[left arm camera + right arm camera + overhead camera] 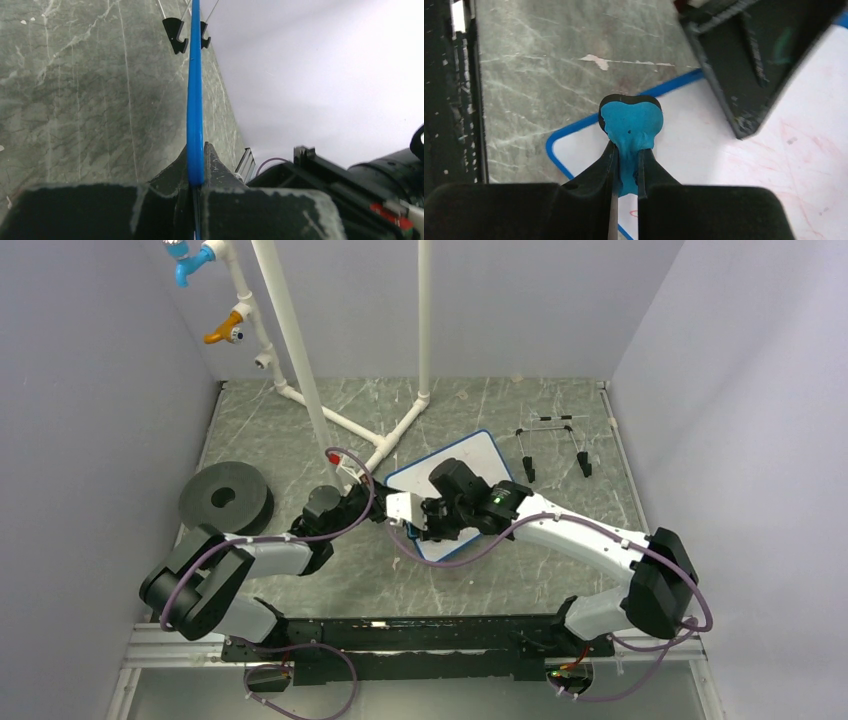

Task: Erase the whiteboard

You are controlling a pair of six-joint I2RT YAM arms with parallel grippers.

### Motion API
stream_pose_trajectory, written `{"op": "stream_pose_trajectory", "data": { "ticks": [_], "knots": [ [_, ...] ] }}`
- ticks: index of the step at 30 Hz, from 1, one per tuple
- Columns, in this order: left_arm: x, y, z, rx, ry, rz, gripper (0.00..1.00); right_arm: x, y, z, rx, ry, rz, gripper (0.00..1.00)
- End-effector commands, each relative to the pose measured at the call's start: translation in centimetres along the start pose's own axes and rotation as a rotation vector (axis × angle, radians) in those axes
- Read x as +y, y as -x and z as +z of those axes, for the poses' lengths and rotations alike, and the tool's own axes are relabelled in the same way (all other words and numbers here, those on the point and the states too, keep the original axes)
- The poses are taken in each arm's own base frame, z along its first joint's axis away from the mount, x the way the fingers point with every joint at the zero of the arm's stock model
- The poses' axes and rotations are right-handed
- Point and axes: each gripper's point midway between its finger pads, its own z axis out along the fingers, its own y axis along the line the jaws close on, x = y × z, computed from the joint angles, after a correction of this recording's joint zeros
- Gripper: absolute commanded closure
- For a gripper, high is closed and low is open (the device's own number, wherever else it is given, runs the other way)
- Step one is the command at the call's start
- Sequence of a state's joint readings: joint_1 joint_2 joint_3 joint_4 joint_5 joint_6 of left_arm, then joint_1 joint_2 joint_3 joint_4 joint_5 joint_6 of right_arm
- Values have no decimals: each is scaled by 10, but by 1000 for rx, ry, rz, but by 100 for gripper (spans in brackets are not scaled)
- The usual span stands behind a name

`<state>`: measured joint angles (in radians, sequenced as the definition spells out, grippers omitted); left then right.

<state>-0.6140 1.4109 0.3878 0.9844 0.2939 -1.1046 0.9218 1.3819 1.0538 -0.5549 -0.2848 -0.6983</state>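
Right wrist view: the right pincer (626,172) clenches a blue eraser (631,120) over a corner of the whiteboard (714,170), at the table (549,75)'s middle; the left pincer (196,182) clamps its rim, board stretching straight ahead.

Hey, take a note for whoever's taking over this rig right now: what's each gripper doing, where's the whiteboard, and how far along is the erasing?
Left gripper: fingers shut on the whiteboard, clamping its blue rim edge-on.
Right gripper: fingers shut on a blue eraser, held over the board near one rounded corner; I cannot tell if it touches.
Wire easel stand: on the table beyond the board, apart from it.
Done: no bold writing shows; the surface is mostly white.
Left: faint pink smears and a small red mark by the right fingers probably need another wipe.
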Motion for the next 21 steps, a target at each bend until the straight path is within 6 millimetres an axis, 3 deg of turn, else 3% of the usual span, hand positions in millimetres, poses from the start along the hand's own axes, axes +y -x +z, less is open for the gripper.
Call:
{"op": "stream_pose_trajectory", "data": {
  "ticks": [1, 5, 8, 13, 15, 19, 21],
  "knots": [
    [-80, 29, -12, -94, -276, 10, 100, -44, -15, -12, -9, -158, 113, 100],
    [-84, 31, -15, -99, -287, 24, 100, -45, -44, -26, 17, -185, 155, 100],
    [-87, 34, -17, -113, -301, 22, 100, -25, -55, -23, 25, -129, 143, 100],
    [-88, 40, -18, -144, -293, 23, 100, 28, -32, -12, -32, 49, 20, 100],
    [-88, 42, -18, -151, -293, 19, 100, 39, -22, -9, -49, 107, -4, 100],
    [-90, 44, -19, -159, -297, 19, 100, 41, -14, -5, -58, 123, -13, 100],
    [-90, 44, -20, -161, -298, 22, 100, 26, -15, -7, -56, 59, 26, 100]
  ]
}}
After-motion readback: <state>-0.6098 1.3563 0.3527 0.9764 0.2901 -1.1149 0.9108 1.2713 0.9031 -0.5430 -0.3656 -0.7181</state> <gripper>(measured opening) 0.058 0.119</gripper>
